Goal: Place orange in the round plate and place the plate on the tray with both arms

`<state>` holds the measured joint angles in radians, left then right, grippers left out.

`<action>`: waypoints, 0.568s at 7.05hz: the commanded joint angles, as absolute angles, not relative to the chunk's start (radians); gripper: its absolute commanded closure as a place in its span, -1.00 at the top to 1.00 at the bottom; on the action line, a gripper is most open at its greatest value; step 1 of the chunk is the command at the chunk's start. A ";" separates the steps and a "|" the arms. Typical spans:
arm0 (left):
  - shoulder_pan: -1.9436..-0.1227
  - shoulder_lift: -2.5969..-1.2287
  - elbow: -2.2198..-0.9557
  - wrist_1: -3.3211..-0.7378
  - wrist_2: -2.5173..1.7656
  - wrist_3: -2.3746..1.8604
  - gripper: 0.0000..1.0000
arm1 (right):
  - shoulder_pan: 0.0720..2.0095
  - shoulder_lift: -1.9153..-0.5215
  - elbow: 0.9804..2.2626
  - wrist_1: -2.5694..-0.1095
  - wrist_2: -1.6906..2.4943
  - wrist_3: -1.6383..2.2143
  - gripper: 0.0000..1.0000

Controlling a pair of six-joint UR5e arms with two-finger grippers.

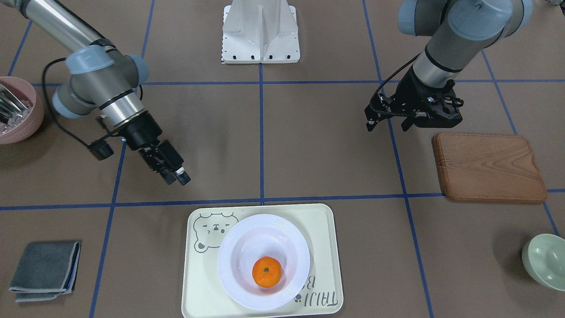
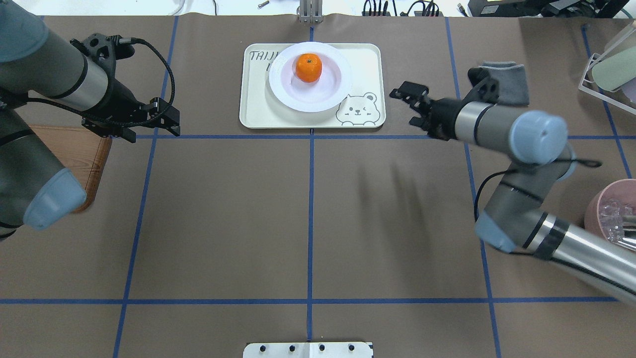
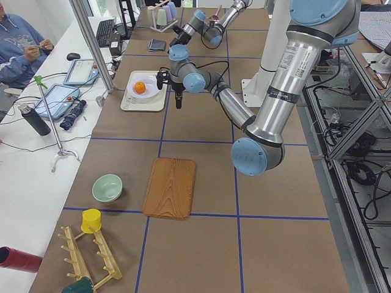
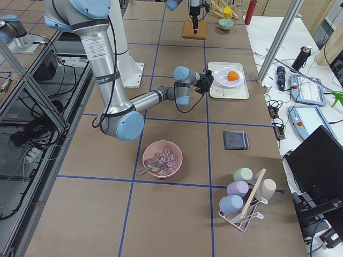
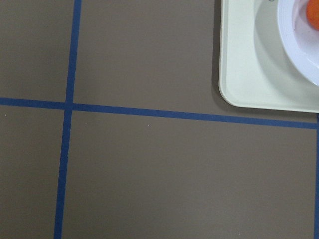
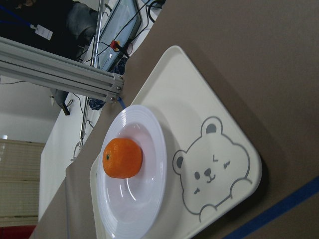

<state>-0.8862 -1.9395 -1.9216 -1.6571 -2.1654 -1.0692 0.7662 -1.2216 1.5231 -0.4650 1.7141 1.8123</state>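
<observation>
The orange (image 1: 266,271) lies in the white round plate (image 1: 236,251), and the plate stands on the cream bear tray (image 1: 198,282) at the table's far middle (image 2: 258,112). My right gripper (image 1: 177,178) hovers to the tray's right in the overhead view (image 2: 407,103). It is tilted toward the tray, open wide, and holds nothing. My left gripper (image 1: 388,125) hangs well left of the tray (image 2: 151,128), open wide and empty. The right wrist view shows the orange (image 6: 122,158) in the plate. In the left wrist view only a tray corner (image 5: 244,59), a piece of plate rim (image 5: 299,45) and an edge of the orange show.
A brown wooden board (image 1: 487,167) lies under the left arm's side, with a pale green bowl (image 1: 545,260) beyond it. A pink bowl (image 1: 20,110) and a folded grey cloth (image 1: 44,269) sit on the right arm's side. The robot base (image 1: 260,31) stands at the near middle.
</observation>
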 commanded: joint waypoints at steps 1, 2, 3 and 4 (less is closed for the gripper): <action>-0.910 -1.916 -1.924 -1.658 -2.163 -1.030 0.95 | 1.068 -1.236 1.534 -0.650 2.149 1.441 1.00; -0.929 -1.907 -1.922 -1.657 -2.163 -0.973 0.95 | 1.182 -1.252 1.534 -0.761 2.287 1.214 1.00; -0.971 -1.866 -1.930 -1.658 -2.163 -0.894 0.95 | 1.246 -1.293 1.537 -0.847 2.331 0.980 1.00; -1.017 -1.795 -1.945 -1.658 -2.163 -0.770 0.95 | 1.277 -1.363 1.536 -0.895 2.332 0.762 1.00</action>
<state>-0.9652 -1.8640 -1.9310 -1.6578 -2.1629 -0.8974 1.2127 -1.2938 1.5353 -0.8135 2.2913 1.0397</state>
